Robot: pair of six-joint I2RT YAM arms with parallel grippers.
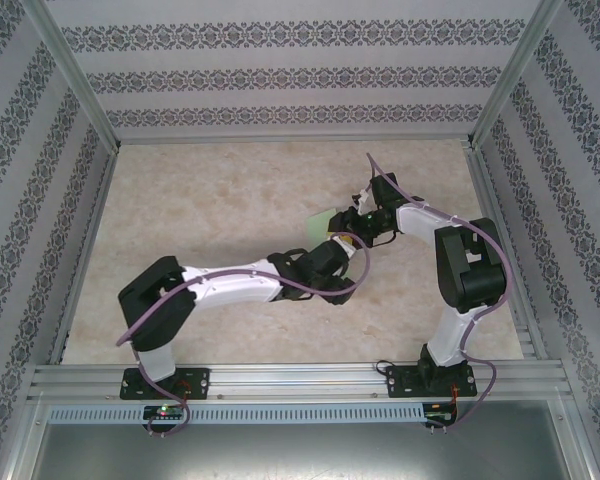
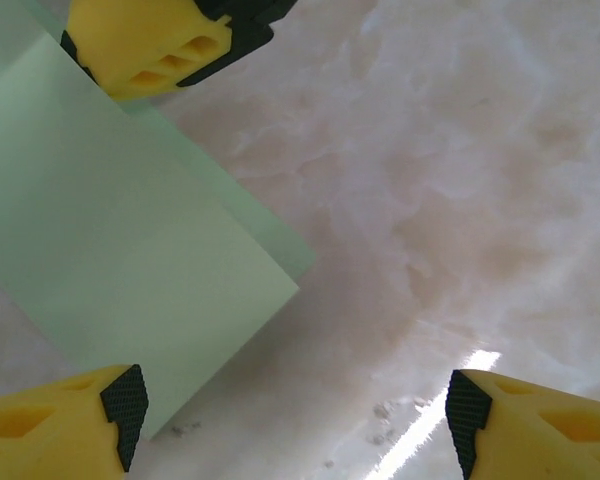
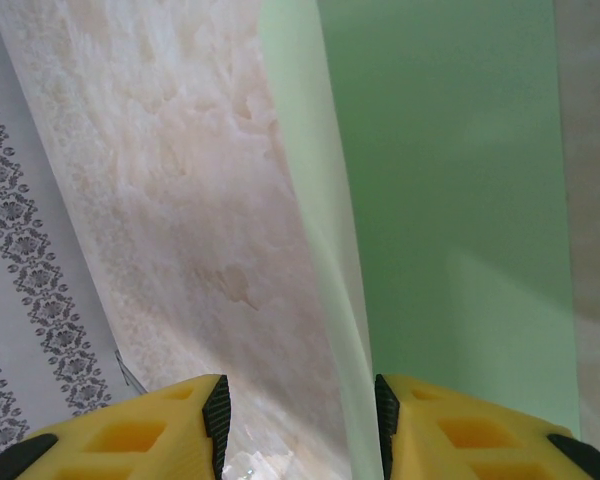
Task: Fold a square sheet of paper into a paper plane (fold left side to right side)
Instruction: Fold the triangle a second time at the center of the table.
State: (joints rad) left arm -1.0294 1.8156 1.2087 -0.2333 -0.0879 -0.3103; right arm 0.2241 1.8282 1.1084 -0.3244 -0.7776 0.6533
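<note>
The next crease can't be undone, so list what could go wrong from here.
1. The left hand stands open and grips nothing, so the folded square sheet of paper may spring back open.
2. The sheet's layers lie offset, with a lower strip peeking past the upper edge. Creasing now could lock in a crooked fold.
3. A raised paper edge runs right beside the right hand. A sideways move there might drag or crumple the sheet.

The marbled beige tabletop (image 1: 210, 200) lies under and around the left gripper (image 2: 295, 420), and a bright streak of light (image 2: 430, 415) falls on it close beside that gripper. White wallpaper (image 3: 15, 250) with grey floral bands rises left of the right gripper (image 3: 300, 425).
</note>
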